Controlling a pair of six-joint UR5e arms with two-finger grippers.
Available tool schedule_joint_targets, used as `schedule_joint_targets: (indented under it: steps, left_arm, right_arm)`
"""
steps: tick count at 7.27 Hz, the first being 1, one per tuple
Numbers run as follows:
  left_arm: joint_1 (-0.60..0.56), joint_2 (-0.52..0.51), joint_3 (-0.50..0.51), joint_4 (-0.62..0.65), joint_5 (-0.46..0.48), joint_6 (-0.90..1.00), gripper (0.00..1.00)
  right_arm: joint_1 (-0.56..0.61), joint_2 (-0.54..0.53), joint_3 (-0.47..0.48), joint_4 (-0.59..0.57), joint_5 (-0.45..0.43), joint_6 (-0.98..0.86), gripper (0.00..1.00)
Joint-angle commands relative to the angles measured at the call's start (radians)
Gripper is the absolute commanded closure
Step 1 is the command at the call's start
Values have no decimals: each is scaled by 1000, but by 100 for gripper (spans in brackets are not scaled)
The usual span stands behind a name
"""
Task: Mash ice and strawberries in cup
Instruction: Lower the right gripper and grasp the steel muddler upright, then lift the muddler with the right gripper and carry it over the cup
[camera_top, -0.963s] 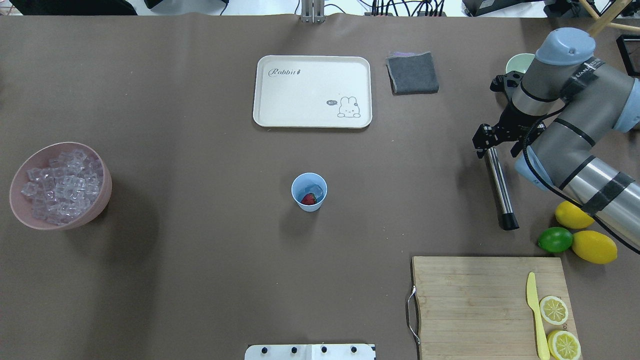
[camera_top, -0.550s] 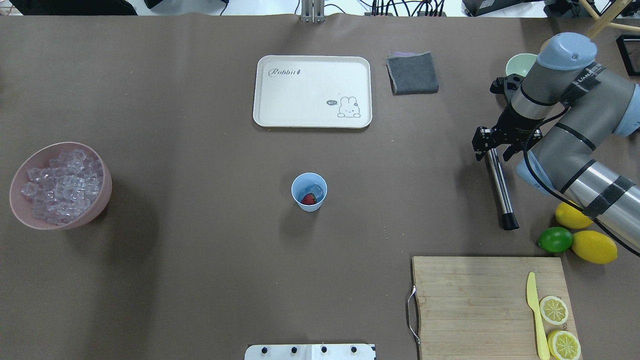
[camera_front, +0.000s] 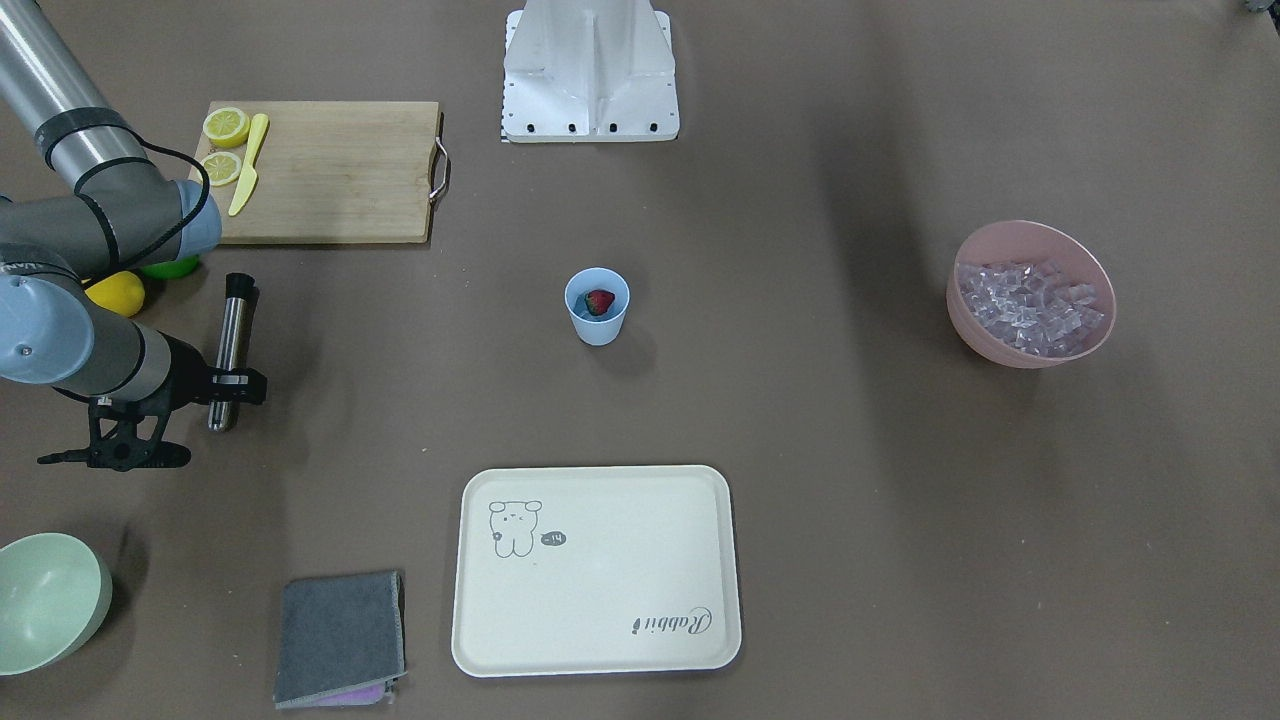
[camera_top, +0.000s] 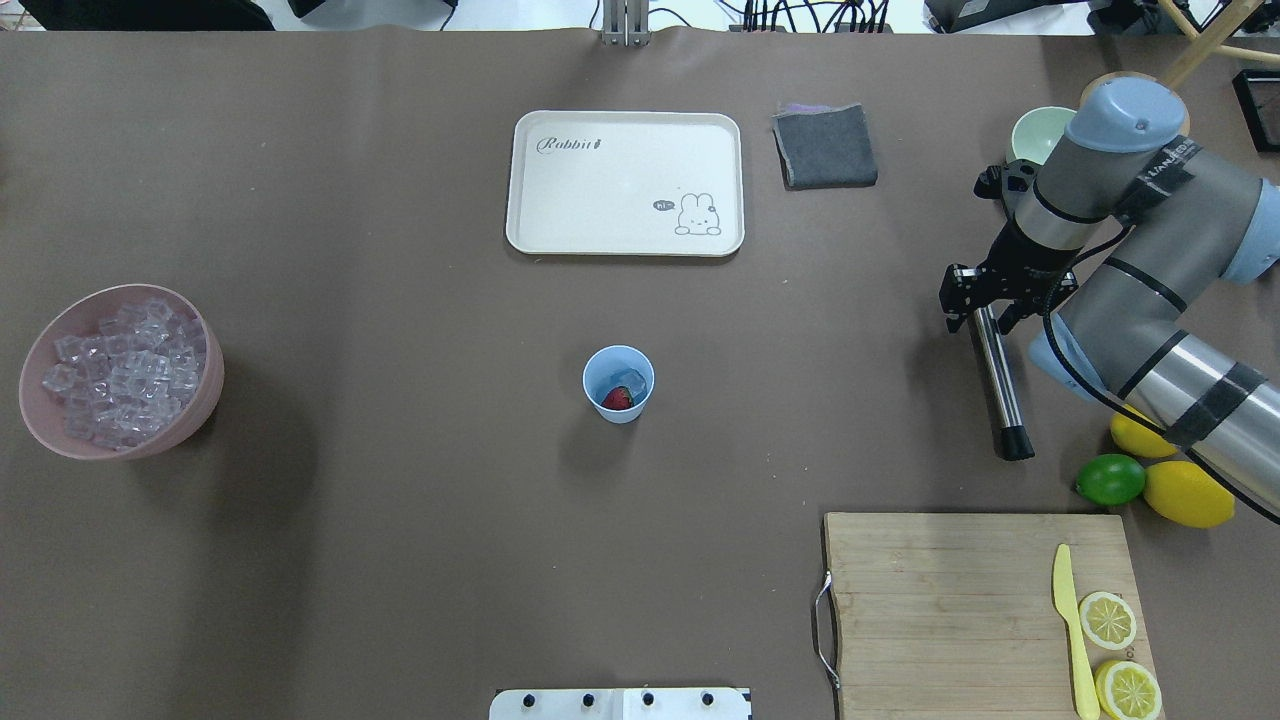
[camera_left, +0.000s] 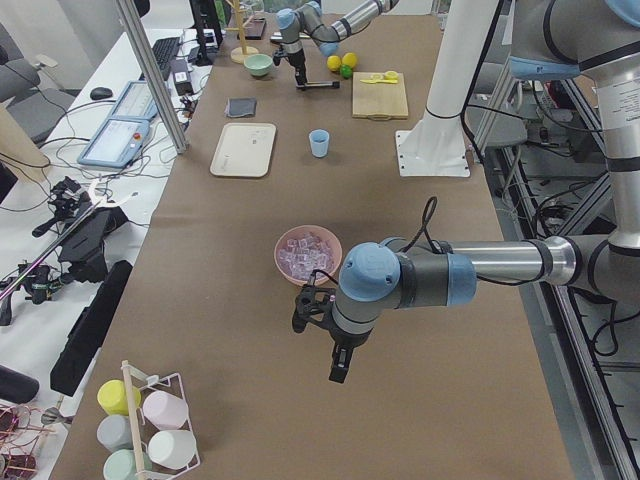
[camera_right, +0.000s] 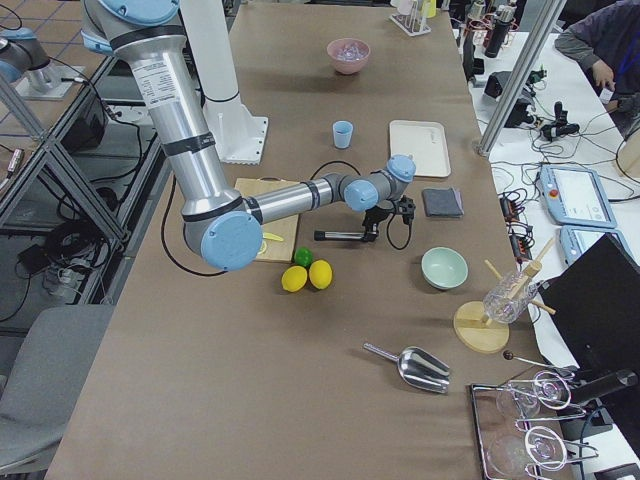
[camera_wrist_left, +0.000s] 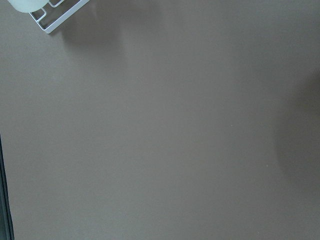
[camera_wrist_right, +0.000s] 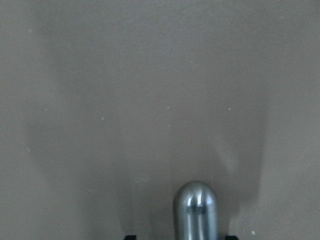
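The light-blue cup (camera_top: 618, 384) stands upright mid-table, also in the front view (camera_front: 598, 305). Inside lie a red strawberry (camera_top: 617, 398) and a clear ice cube (camera_top: 630, 379). More ice (camera_top: 125, 370) fills the pink bowl (camera_top: 195, 425) at far left. A steel muddler (camera_top: 1000, 390) with a black tip lies flat on the table at right. My right gripper (camera_top: 975, 305) is low over its rounded steel end (camera_wrist_right: 196, 212), jaws either side of it and apart. My left gripper (camera_left: 338, 368) hangs over bare table, far from the cup; it is open and empty.
A cream tray (camera_top: 625, 182) and a grey cloth (camera_top: 825, 145) lie at the back. A pale green bowl (camera_top: 1035, 130) sits behind my right arm. Lemons (camera_top: 1188, 493) and a lime (camera_top: 1110, 480) lie by the cutting board (camera_top: 950, 600), which holds a yellow knife (camera_top: 1070, 630).
My right wrist has shifted slightly left and toward the muddler's steel end, and turned a little. The muddler's top end shifted slightly. The cup and bowl have not moved.
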Motion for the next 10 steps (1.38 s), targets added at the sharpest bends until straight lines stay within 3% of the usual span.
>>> schedule_joint_targets:
  steps: [1,2,3,7,9,10]
  left_arm:
    - [1,0,0,0,0,0,2]
    - [1,0,0,0,0,0,2]
    - [1,0,0,0,0,2,2]
    - [1,0,4,0,0,0,2]
    - [4,0,23,1,-2,-3,2]
    - [4,-2,23,0,-3,-5,2]
  right_arm:
    - [-2,-4,1,-2,-3,0,43]
    - [0,-6,2,-3,-3,0,61]
    - [0,-4,2,-6,0,0,98]
    - [-9,63,48,-49,1,-1,100]
    - [23,85,160,-49,-9,-1,100]
    - [44,85,215,-48,-56,-10,100]
